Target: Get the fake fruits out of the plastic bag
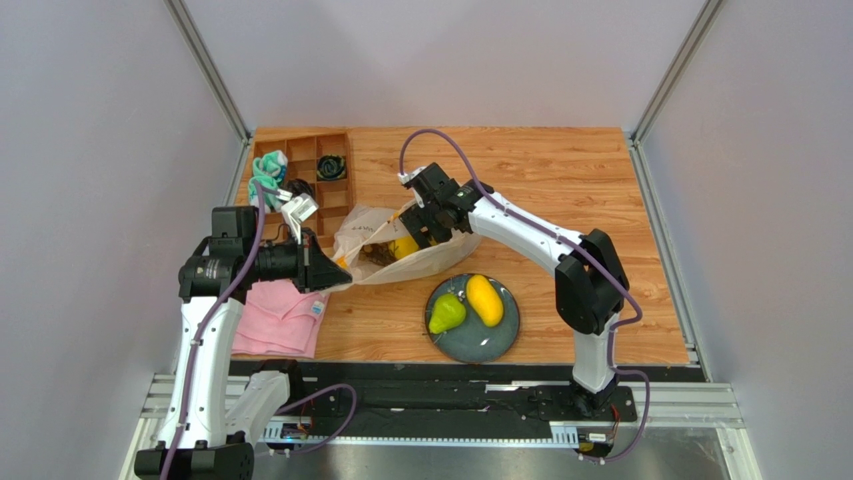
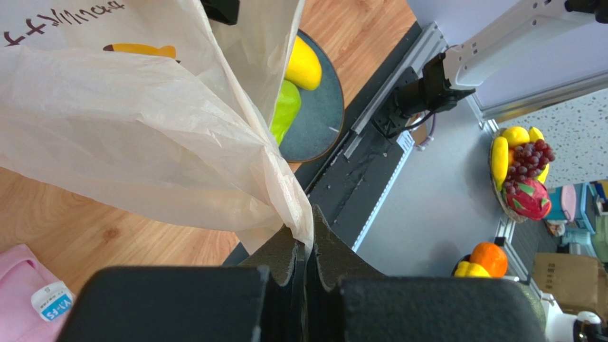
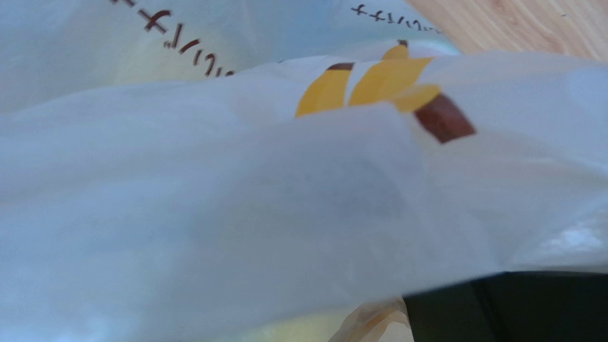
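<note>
L claw (image 2: 308, 242) is pressed together, pinching a gathered edge of the plastic bag (image 2: 143, 128) and holding that side up off the counter (image 1: 561, 180). R claw (image 1: 420, 238) is poked into the bag's open mouth from the far side. Its own cam shows mostly plastic film right up against the lens, so can't tell if its fingers are spread or pressed together.

Bag sits mid-counter, just behind the plate (image 1: 471, 350), w/ a yellow fruit (image 1: 403, 247) and something dark beside it showing inside. Can't tell what the dark item is.

Plate holds 2 fruits side by side, close together: green pear (image 1: 446, 314) on the L, yellow mango (image 1: 485, 299) on the R.

Wooden tray (image 1: 300, 150) at far-L corner has a teal sock (image 1: 268, 165) on its L side and a black roll (image 1: 330, 167) in a R compartment. Pink cloth (image 1: 280, 315) lies near L arm.
</note>
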{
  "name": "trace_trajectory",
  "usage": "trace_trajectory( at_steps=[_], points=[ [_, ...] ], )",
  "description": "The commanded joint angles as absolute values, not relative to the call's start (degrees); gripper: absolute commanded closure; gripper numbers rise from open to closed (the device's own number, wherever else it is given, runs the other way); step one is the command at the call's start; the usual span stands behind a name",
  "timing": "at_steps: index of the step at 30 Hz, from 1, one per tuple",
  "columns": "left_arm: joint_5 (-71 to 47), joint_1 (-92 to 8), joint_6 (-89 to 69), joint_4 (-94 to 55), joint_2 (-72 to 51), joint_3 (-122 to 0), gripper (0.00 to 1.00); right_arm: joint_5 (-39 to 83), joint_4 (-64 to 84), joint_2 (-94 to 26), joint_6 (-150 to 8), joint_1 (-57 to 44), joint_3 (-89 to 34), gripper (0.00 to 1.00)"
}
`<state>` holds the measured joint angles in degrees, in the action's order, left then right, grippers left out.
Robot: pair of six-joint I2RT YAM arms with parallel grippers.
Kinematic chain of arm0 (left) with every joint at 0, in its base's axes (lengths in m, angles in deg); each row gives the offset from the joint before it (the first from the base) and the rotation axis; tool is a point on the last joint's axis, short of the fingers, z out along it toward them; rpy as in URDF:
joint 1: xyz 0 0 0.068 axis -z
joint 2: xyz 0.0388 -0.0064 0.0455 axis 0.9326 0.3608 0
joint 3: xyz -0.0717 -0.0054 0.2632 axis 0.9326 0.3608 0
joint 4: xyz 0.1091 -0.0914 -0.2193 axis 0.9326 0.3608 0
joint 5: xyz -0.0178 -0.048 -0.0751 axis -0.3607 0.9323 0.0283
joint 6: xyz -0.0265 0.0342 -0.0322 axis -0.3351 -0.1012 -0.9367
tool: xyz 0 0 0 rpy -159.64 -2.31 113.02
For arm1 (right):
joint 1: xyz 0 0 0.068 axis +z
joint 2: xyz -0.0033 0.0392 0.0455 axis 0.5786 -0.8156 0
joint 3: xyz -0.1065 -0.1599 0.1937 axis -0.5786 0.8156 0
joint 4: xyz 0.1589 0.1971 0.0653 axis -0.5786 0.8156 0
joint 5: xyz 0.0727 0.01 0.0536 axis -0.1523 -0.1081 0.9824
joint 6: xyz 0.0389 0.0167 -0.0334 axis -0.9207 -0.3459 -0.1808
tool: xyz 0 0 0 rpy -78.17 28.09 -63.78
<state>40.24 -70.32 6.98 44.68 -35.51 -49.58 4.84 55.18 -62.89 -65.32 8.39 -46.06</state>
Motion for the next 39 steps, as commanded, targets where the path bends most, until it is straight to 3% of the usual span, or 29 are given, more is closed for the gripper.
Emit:
trace_trajectory(
  at_steps=[1,20,23,24,35,39],
  points=[
    [42.3,-69.8,5.0,37.8,-35.2,-49.6,1.00,-6.3,53.1,-66.4,-66.4,7.6,-48.8,0.00],
    [44.7,-69.0,-4.7,23.1,-24.0,-52.7,1.00,-9.5,57.3,-71.6,-68.4,3.7,-43.5,0.00],
    [44.5,-69.0,-6.2,22.4,-22.3,-53.0,1.00,-7.0,56.9,-71.6,-67.5,3.5,-43.3,0.13],
    [44.4,-69.0,-6.5,21.9,-21.9,-53.0,1.00,-6.2,56.6,-71.4,-66.9,3.5,-43.3,0.24],
    [42.6,-69.0,-8.0,19.2,-21.1,-51.9,1.00,7.8,58.0,-63.8,-61.8,5.6,-50.1,0.81],
    [42.5,-69.0,-8.8,18.0,-19.7,-51.3,1.00,13.6,58.8,-59.7,-60.6,5.8,-50.0,0.89]
  ],
)
